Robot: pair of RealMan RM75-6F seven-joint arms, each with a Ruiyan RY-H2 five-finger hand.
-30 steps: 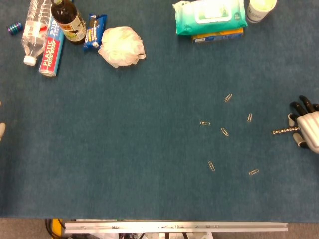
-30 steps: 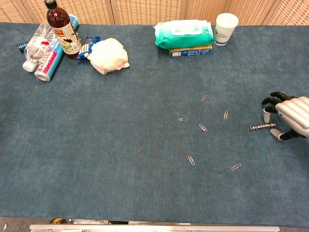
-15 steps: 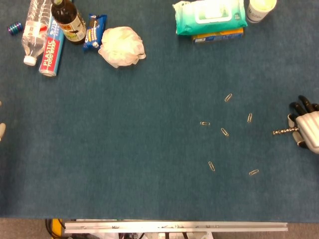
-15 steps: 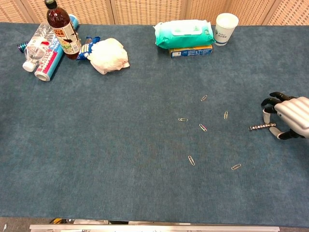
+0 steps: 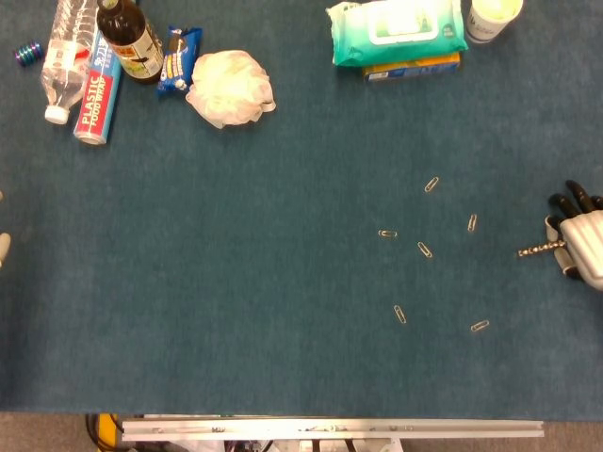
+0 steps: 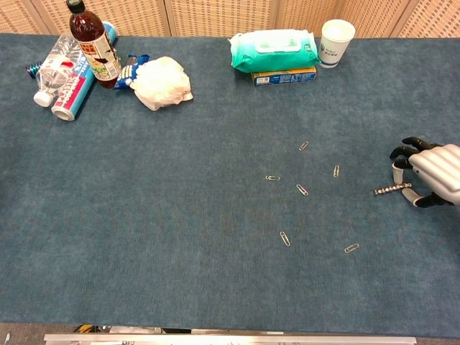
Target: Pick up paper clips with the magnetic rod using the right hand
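Several paper clips lie scattered on the blue cloth right of centre, among them one (image 5: 431, 185) at the top, one (image 5: 387, 234) to the left and one (image 5: 480, 326) lowest (image 6: 351, 248). My right hand (image 5: 579, 240) (image 6: 430, 175) is at the far right edge, fingers curled round a thin metal magnetic rod (image 5: 540, 250) (image 6: 389, 190) that points left toward the clips. The rod's tip is a short way right of the nearest clip (image 5: 472, 223). A sliver of my left hand (image 5: 3, 247) shows at the left edge of the head view; its fingers are hidden.
At the back left stand a dark bottle (image 5: 127, 38), a clear water bottle (image 5: 64, 55), a food-wrap roll (image 5: 96, 94), a snack packet (image 5: 177, 58) and a white bath pouf (image 5: 230, 88). A wet-wipes pack (image 5: 397, 30) on a box and a paper cup (image 5: 490, 19) are at the back right.
My right hand and the rod have hardly moved. The clips have not moved.
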